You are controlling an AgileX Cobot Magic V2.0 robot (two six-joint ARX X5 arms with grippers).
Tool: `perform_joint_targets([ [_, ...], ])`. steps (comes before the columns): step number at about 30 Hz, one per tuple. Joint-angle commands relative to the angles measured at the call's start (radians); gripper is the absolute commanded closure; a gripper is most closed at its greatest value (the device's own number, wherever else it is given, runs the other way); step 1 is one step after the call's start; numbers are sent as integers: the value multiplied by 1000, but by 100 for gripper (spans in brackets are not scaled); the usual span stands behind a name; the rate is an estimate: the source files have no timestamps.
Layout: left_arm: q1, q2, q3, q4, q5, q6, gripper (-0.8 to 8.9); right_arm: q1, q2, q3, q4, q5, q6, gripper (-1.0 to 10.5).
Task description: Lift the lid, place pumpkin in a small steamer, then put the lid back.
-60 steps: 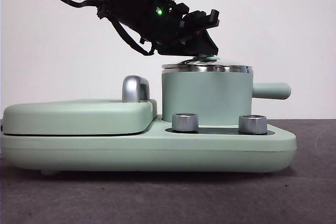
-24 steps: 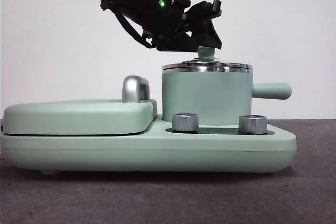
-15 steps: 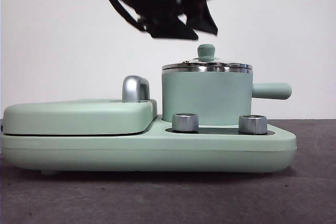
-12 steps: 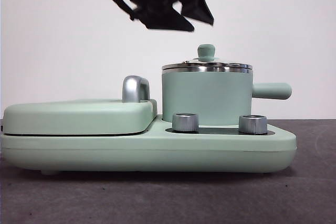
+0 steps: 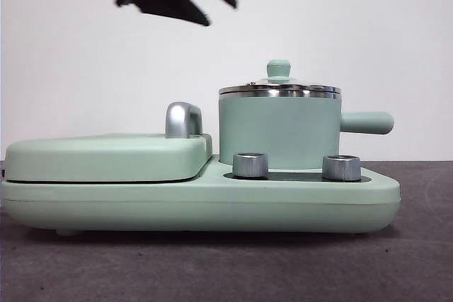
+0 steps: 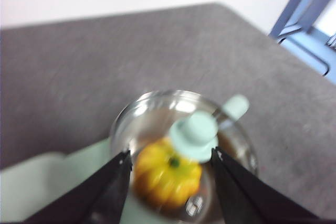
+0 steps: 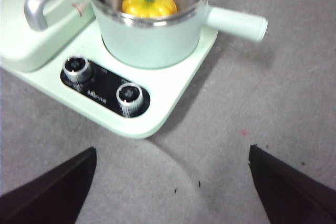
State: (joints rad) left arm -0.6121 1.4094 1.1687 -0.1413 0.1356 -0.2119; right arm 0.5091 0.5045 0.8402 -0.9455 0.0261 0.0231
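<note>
Inside — ribbed glossy pumpkin (image 7: 149, 2) under glass lid (image 6: 181, 129)

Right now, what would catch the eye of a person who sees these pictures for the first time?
The glossy yellow-orange pumpkin sits inside the small mint-green steamer pot, under the clear glass lid with a mint-green knob. The left gripper, open, hangs above the lid without touching it; in the front view it shows at the top edge.

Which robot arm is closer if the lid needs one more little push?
Left, probably. The left end effector hangs open right above the lid, over the pumpkin in the small steamer. The right end effector waits off beside the appliance base.
</note>
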Motion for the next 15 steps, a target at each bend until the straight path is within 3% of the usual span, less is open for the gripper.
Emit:
perform_joint_targets([
  [1,20,-40,-13,-34,3,-17,563,5,11,3,34,-1,-1,499],
  [15,140,-372,-238,-225,-1,-18,564,6,156,3,161,-42,-2,499],
])
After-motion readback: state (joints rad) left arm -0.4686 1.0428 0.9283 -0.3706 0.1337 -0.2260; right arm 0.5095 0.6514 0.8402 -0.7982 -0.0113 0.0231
